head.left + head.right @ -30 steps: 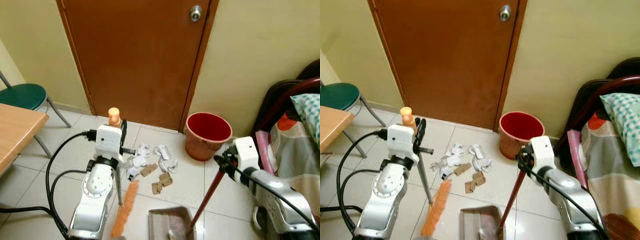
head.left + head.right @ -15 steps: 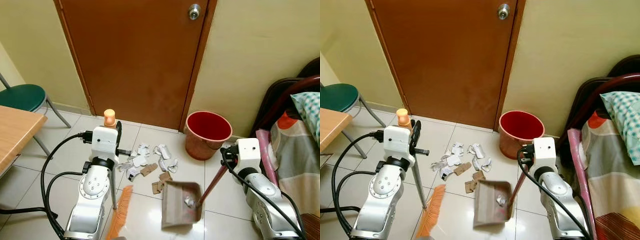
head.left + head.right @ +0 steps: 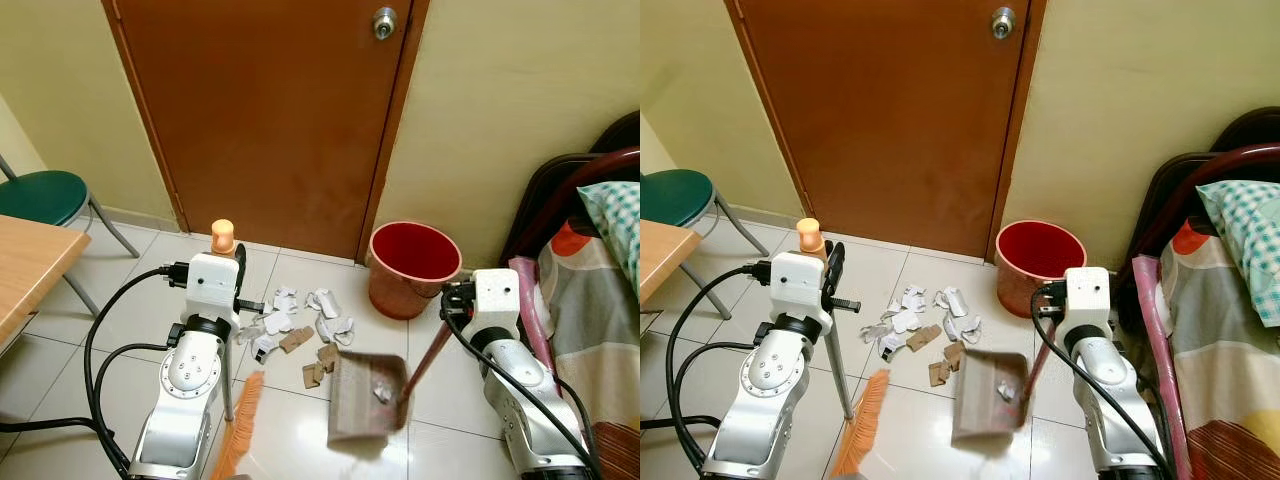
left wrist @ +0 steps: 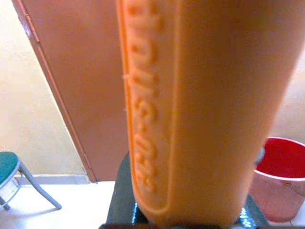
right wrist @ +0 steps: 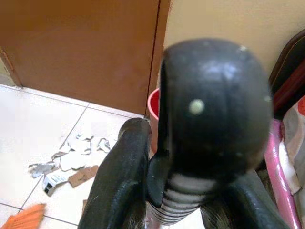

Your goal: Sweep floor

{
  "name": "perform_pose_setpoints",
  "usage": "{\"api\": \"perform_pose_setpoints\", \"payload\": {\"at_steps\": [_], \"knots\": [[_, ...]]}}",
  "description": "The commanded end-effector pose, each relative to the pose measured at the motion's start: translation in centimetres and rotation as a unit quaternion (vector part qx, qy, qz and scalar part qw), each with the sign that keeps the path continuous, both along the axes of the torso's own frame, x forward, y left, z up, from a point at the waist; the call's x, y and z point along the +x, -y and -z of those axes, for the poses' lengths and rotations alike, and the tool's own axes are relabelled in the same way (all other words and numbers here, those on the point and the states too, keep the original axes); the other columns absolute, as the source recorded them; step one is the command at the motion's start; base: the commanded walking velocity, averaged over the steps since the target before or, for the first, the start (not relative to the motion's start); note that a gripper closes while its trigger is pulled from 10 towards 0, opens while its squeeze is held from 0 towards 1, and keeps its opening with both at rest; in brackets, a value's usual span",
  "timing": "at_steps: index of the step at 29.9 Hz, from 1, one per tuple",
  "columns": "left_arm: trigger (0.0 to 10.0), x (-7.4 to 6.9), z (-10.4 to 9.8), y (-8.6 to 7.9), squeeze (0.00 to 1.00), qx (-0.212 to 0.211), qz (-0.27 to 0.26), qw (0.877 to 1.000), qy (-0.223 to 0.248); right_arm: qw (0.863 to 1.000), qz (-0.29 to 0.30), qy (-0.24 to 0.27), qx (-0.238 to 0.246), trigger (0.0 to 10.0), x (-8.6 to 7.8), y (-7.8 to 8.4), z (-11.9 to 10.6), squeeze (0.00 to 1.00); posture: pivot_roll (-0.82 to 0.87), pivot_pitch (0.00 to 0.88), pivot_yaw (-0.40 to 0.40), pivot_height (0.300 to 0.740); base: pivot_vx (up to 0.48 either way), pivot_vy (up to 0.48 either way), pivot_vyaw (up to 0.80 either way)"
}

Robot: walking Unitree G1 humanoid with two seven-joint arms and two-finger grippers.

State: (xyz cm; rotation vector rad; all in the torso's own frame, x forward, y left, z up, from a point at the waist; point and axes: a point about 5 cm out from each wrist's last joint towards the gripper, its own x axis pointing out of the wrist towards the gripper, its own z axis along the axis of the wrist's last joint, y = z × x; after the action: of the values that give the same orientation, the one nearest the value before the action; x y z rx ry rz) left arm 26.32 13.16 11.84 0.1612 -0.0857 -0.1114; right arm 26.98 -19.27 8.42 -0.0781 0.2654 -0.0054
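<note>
Left eye view: dustpan (image 3: 366, 397) at lower centre is held tilted by the right gripper (image 3: 452, 318), clamped on its handle; red bucket (image 3: 414, 268) lies just above-right. Left gripper (image 3: 236, 278) is clamped on the broom (image 3: 240, 430).

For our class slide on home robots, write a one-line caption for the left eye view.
Robot holding an orange-bristled broom and a tilted brown dustpan beside paper scraps near a red plastic bucket.
</note>
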Motion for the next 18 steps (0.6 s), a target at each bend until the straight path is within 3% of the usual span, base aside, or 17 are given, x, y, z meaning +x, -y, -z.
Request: {"api": "perform_pose_setpoints", "payload": {"at_steps": [1,5,8,9,11,13,18], "knots": [[10.0,0.0,-0.8,0.3,0.00,-0.001,0.007,1.000,0.015,1.000,0.007,0.015,0.000,10.0,0.3,0.2,-0.5,0.00,-0.01,0.040,-0.029,0.740,0.000,0.000,0.00],[10.0,0.0,-0.8,0.2,0.00,0.000,0.007,1.000,0.015,1.000,0.011,0.021,0.000,10.0,0.4,0.3,-0.6,0.00,-0.01,0.039,-0.029,0.740,0.000,0.000,0.00],[10.0,0.0,-0.8,0.2,0.00,0.000,0.003,1.000,0.014,0.998,0.033,0.053,0.012,10.0,0.7,0.6,-1.5,0.00,-0.01,0.039,-0.029,0.740,0.000,0.000,0.00],[10.0,0.0,-0.9,0.2,0.00,-0.002,0.009,1.000,0.020,0.995,0.057,0.085,0.017,10.0,1.1,1.0,-2.5,0.00,-0.01,0.035,-0.028,0.740,0.000,0.000,0.00],[10.0,0.0,-1.0,0.2,0.00,-0.002,0.012,1.000,0.022,0.993,0.067,0.097,0.018,10.0,1.2,1.2,-2.9,0.00,-0.01,0.035,-0.028,0.740,0.000,0.000,0.00],[10.0,0.2,-1.5,-0.3,0.00,-0.004,0.013,0.999,0.031,0.982,0.108,0.157,-0.009,10.0,1.9,2.4,-5.5,0.00,-0.01,0.030,-0.026,0.740,0.000,0.000,0.00],[10.0,0.3,-1.9,-0.5,0.00,-0.003,0.013,0.999,0.041,0.976,0.121,0.180,0.004,10.0,2.5,2.7,-7.2,0.00,-0.01,0.017,-0.023,0.740,0.000,0.000,0.00]]}}
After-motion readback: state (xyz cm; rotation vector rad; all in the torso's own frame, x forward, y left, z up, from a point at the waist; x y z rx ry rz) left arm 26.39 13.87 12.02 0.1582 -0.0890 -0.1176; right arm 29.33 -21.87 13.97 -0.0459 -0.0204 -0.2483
